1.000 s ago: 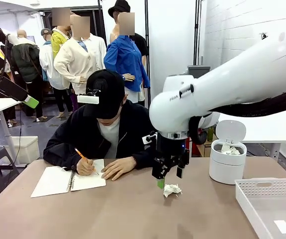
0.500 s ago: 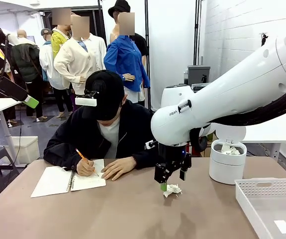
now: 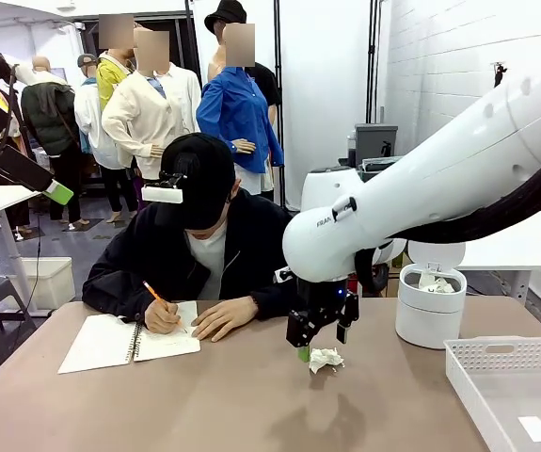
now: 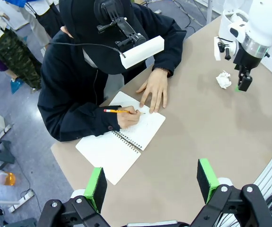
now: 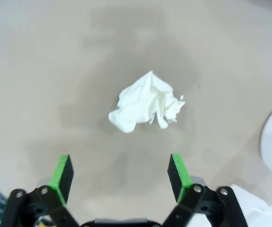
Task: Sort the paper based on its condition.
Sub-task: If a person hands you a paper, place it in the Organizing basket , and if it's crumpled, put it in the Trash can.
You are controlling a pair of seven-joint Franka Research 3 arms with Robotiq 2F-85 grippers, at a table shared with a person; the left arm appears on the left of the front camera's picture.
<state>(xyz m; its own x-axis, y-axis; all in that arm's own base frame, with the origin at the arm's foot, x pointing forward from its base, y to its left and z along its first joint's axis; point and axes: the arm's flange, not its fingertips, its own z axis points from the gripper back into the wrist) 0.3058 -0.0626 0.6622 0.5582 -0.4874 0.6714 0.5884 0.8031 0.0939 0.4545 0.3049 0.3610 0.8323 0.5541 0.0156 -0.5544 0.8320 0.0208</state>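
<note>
Basically, the brown-beige tabletop (image 3: 214,405) is the work surface; the person in the dark sweatshirt (image 3: 195,254) sits at its far side writing in a spiral-bound white notebook (image 3: 129,341) with an orange pencil (image 3: 152,291); a white slotted plastic basket (image 3: 515,386) sits at the robot's right edge, a round white bin with its lid up (image 3: 431,301) behind it, crumpled white paper showing inside the bin.

The right gripper (image 3: 319,350) hangs just above the table, fingers spread wide with nothing between them; the left gripper (image 4: 150,182) is high over the near edge, green pads (image 4: 96,188) well apart, also empty.

The small crumpled white lump of thin paper (image 5: 145,103) lies on the bare table between notebook and bin, just ahead of the right gripper's open fingers, not yet between them.

Handling call: very light, soft, springy; it should crush rather than resist, so nothing to break; the risk is the lump skating on the smooth table or a loose flap tearing free. Best hold looks like the dense left-hand body, pads straddling the bulk low near the table, not the ragged thin edge on its right side.
</note>
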